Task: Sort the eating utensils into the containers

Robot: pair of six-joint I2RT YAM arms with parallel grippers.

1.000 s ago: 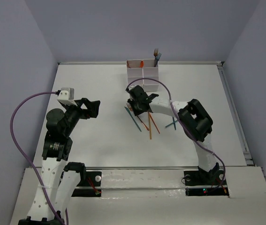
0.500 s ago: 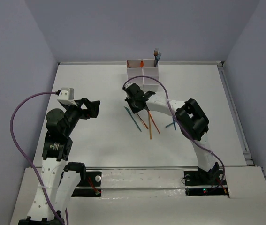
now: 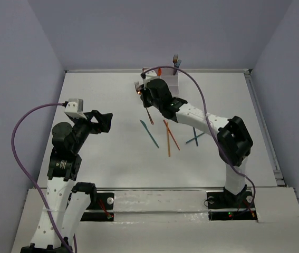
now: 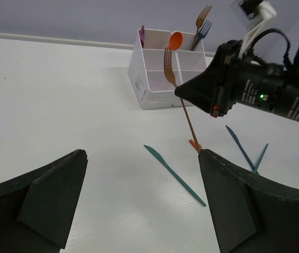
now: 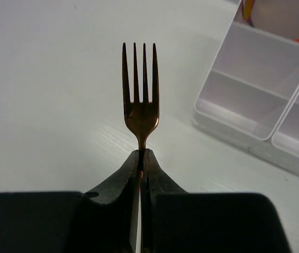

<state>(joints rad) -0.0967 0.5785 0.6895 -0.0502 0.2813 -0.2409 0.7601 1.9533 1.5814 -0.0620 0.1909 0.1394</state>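
Observation:
My right gripper (image 3: 146, 97) is shut on a copper fork (image 3: 148, 112) and holds it off the table, just left of the white containers (image 3: 171, 81). In the right wrist view the fork (image 5: 140, 100) stands tines up out of the shut gripper (image 5: 144, 156), with the containers (image 5: 254, 113) at the upper right. The left wrist view shows the fork (image 4: 176, 79) tilted in front of the containers (image 4: 144, 84), which hold an orange spoon (image 4: 175, 39), two forks (image 4: 202, 23) and a purple spoon (image 4: 142, 36). My left gripper (image 3: 105, 120) is open and empty at the left.
One teal knife (image 3: 150, 133) lies mid-table and also shows in the left wrist view (image 4: 174, 175). Thin orange sticks (image 3: 169, 138) lie beside it. Two more teal knives (image 3: 195, 137) lie crossed to the right. A raised rail (image 3: 262, 126) runs along the table's right edge.
My right gripper has risen from the pile of utensils with the copper fork and moved back and up toward the containers. The left arm has not moved.

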